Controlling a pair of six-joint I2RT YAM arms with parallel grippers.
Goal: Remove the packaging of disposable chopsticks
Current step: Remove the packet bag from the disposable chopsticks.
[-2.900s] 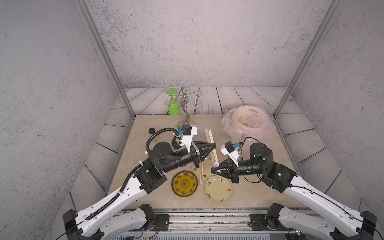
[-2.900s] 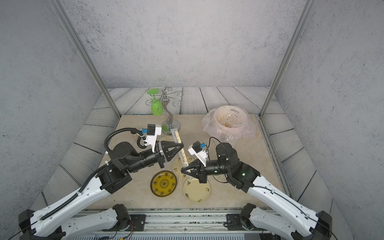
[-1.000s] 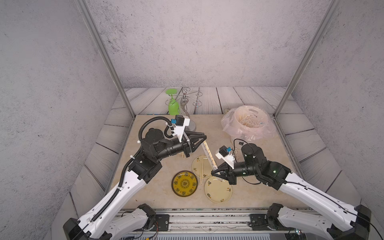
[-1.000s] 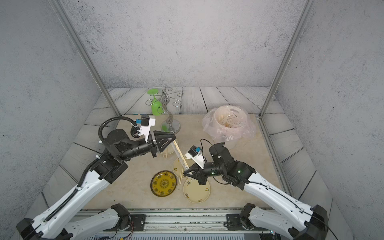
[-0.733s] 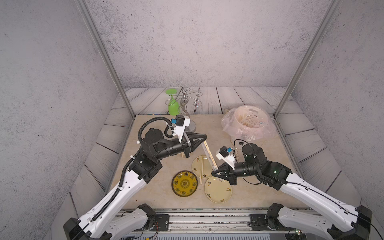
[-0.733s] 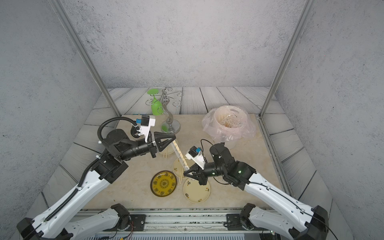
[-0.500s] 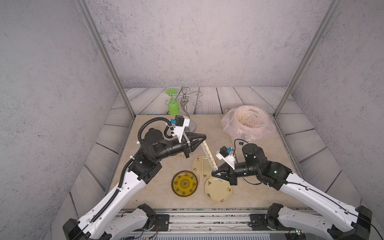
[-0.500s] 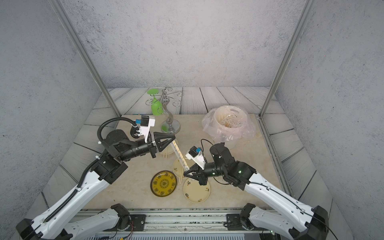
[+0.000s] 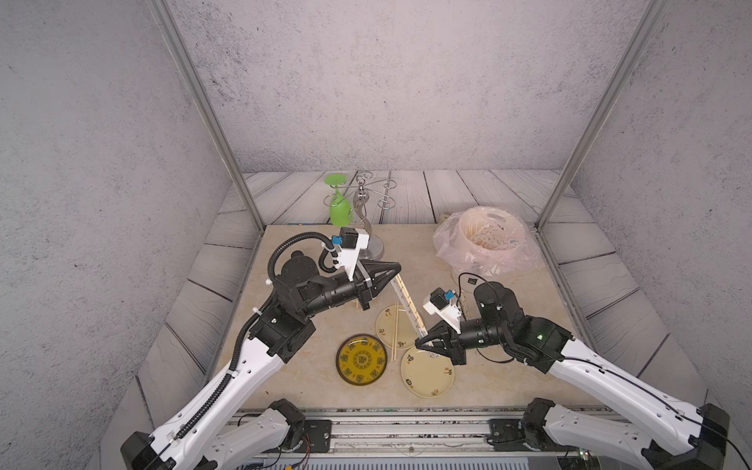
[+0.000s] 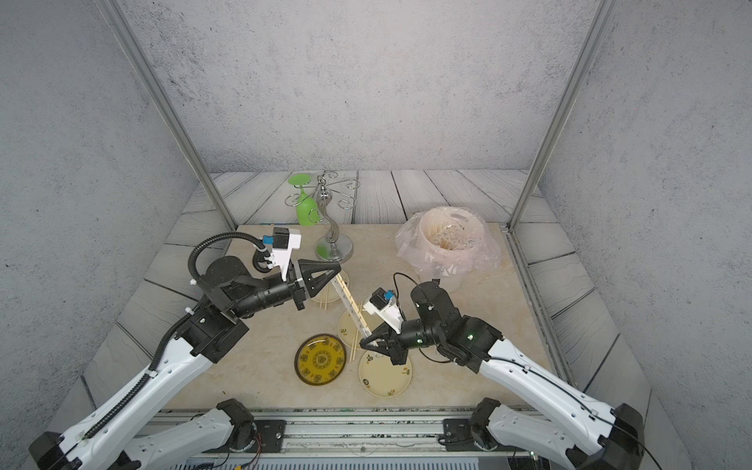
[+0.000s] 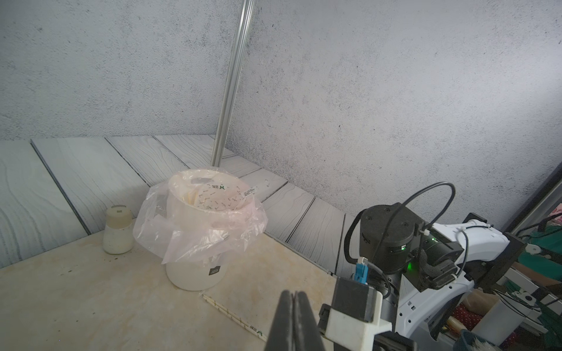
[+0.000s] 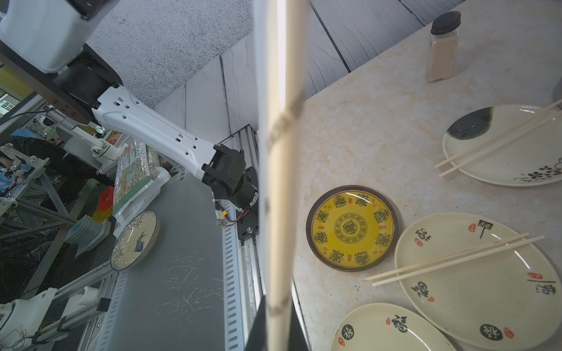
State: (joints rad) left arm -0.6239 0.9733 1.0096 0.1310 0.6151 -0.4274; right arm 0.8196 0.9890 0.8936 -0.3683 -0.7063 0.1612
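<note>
Top views both show a long narrow clear plastic sleeve (image 9: 409,305) with small dark printed marks held clear of the beige marbled desk (image 9: 325,390), slanting between the two arms, with a pair of pale wooden chopsticks (image 12: 287,76) inside it. Right pincer (image 9: 419,341): closed on the lower end of the sleeve; the right wrist view confirms the sleeved sticks rising straight out from between its dark fingers (image 12: 257,334). Left pincer (image 9: 398,267): jaws pressed together on the sleeve's upper end, which runs in under the fingertips in both top views; the left wrist view shows the two black fingers (image 11: 281,322) meeting with only a thin seam between them, the sleeve itself hidden below. Beneath the held sleeve sits a cream round plate (image 9: 380,325) with a bare pair of wooden sticks (image 9: 395,331) lying across it. Just beside it are a yellow patterned plate with a dark rim (image 9: 361,360) and a second cream plate (image 9: 427,378). A second long printed sleeve (image 11: 231,316) lies flat on the desk, near the foot of a white round bin (image 11: 194,275) lined with a pinkish translucent bag
</note>
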